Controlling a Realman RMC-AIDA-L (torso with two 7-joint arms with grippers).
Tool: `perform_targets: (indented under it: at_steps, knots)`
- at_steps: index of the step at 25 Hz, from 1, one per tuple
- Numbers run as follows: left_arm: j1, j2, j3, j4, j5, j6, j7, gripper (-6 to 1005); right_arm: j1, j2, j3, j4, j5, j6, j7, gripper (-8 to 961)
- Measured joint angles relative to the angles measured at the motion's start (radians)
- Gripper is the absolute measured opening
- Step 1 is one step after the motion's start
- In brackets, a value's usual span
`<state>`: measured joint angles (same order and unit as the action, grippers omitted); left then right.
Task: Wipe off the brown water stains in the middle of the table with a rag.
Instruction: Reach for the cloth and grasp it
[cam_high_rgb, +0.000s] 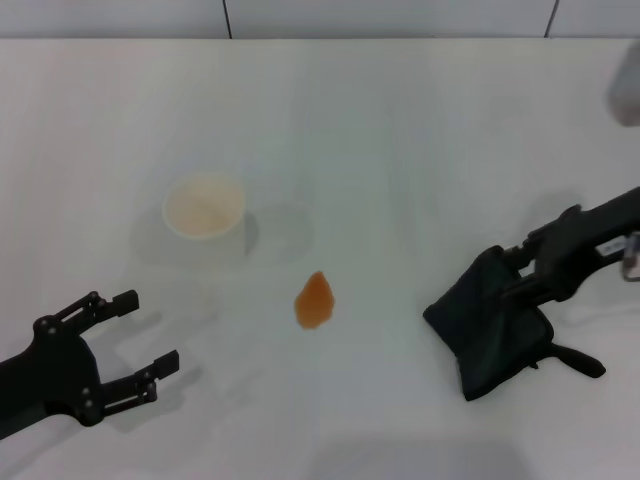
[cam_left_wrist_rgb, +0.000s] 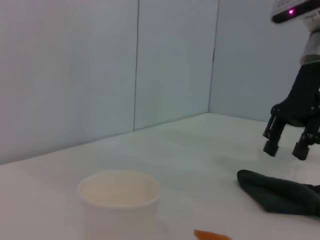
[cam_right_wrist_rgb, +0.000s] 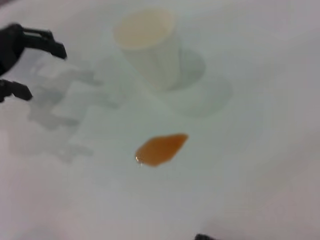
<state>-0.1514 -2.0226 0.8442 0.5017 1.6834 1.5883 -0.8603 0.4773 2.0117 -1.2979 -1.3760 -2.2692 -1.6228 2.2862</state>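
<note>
The brown water stain (cam_high_rgb: 315, 300) is a small orange-brown blotch in the middle of the white table (cam_high_rgb: 400, 120); it also shows in the right wrist view (cam_right_wrist_rgb: 161, 148) and at the edge of the left wrist view (cam_left_wrist_rgb: 212, 235). The dark rag (cam_high_rgb: 495, 325) lies bunched to the stain's right, with a short tail. My right gripper (cam_high_rgb: 512, 275) hovers over the rag's far end. The left wrist view shows this gripper (cam_left_wrist_rgb: 285, 150) open, just above the rag (cam_left_wrist_rgb: 277, 192) and apart from it. My left gripper (cam_high_rgb: 148, 332) is open and empty at the near left.
A cream-white paper cup (cam_high_rgb: 205, 208) stands upright behind and to the left of the stain, also in the left wrist view (cam_left_wrist_rgb: 120, 200) and the right wrist view (cam_right_wrist_rgb: 147, 45). A wall runs along the table's far edge.
</note>
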Motion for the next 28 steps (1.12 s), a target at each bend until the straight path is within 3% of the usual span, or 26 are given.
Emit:
perform_targets:
  at_steps: [5,11,21,28]
  knots:
    - [-0.014,-0.001,0.0,0.0,0.006,-0.017,0.005,874,0.091,0.001,-0.126,-0.025,-0.08,-0.014,0.255,561]
    - [-0.034,0.0,0.003,0.001,0.008,-0.023,0.005,873,0.154,0.007,-0.204,-0.005,-0.207,0.009,0.427,560]
    - [-0.052,0.001,-0.002,0.002,0.009,-0.026,0.005,873,0.175,0.011,-0.307,0.015,-0.301,0.019,0.548,557]
    - [-0.059,0.001,-0.002,0.002,0.005,-0.029,0.005,872,0.176,0.013,-0.321,0.033,-0.293,0.042,0.55,556]
